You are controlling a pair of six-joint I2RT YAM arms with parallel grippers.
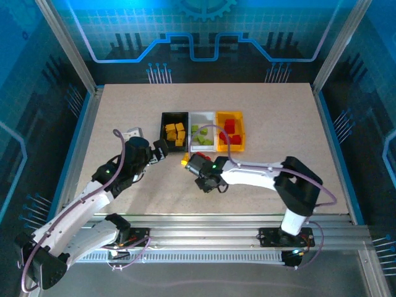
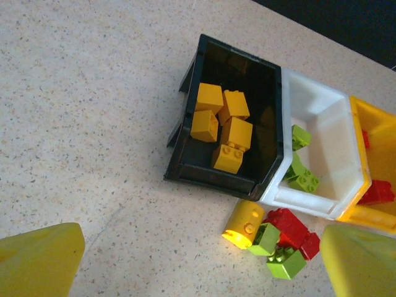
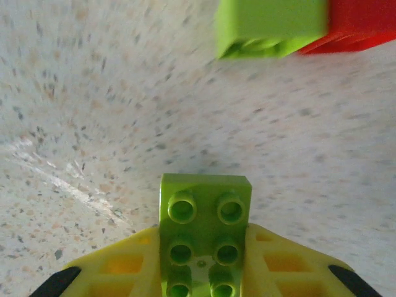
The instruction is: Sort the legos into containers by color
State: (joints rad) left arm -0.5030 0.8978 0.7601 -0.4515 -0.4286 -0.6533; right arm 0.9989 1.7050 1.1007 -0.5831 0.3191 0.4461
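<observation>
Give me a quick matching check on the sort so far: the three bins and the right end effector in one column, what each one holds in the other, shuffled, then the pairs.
Column one
1. black bin
2. white bin
3. yellow-orange bin
4. right end effector

Column two
A. red bricks inside
B. closed on one green brick
C. yellow-orange bricks inside
D. lime green bricks inside

Pairs: 1-C, 2-D, 3-A, 4-B.
</observation>
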